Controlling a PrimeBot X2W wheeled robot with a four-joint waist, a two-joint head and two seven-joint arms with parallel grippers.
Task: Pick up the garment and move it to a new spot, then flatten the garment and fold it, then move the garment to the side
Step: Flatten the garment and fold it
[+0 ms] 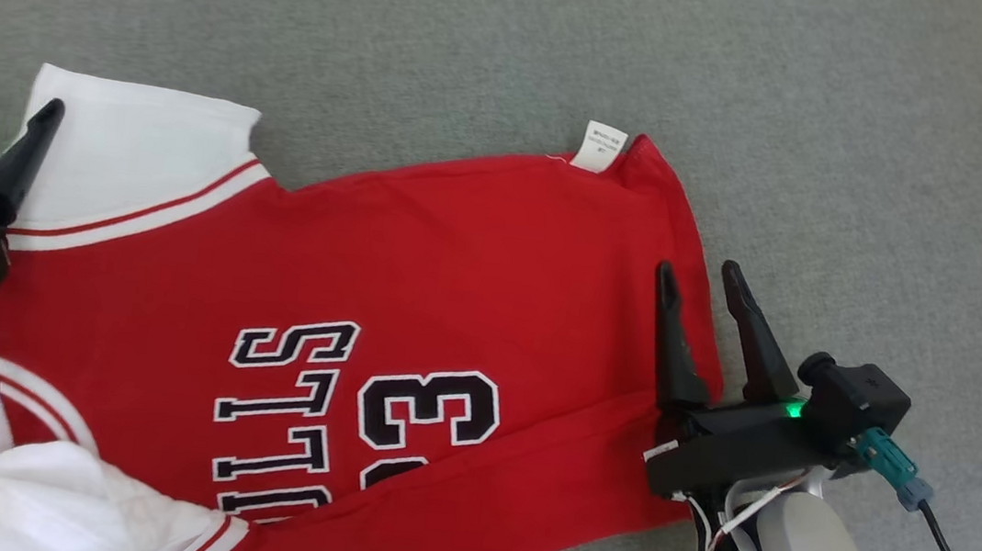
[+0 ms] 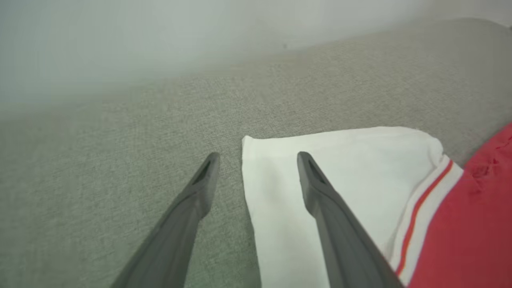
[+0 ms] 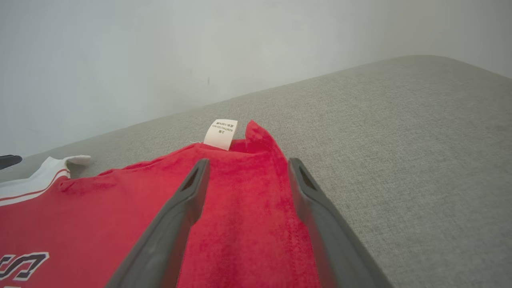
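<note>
At the far left of the head view the left gripper (image 1: pixel 6 105) stands wide open with nothing in it. Its fingers (image 1: pixel 24 158) point up the frame at the outer edge of the upper white sleeve (image 1: pixel 136 143). In the left wrist view, one finger lies over bare grey cushion (image 2: pixel 120 160) and the other over the white cloth, so the sleeve's edge runs between them. Whether the tips touch the fabric I cannot tell.

The garment (image 1: pixel 452 290), a red jersey with white striped sleeves, lies spread across the middle of the cushion. Its collar end is at the left and its hem at the right. The black lettering and number (image 1: pixel 430 407) face up in the lower centre. The body looks mostly smooth. The second sleeve (image 1: pixel 59 494), at the lower left, is bunched into a soft heap. At the upper right, a white care label (image 1: pixel 603 148) sticks out beside a corner of the hem that is turned up.

At the right, the right gripper (image 1: pixel 699 273) is also fully open and empty. It is placed along the hem edge, one finger over red cloth and the other at or just past the border.

The garment appears to be set down and largely laid out, so I judge the work to be at the flattening step. The heaped sleeve and the curled hem corner need smoothing. The lower side is folded over part of the number and lettering, and folding and moving the jersey aside are not yet done.
</note>
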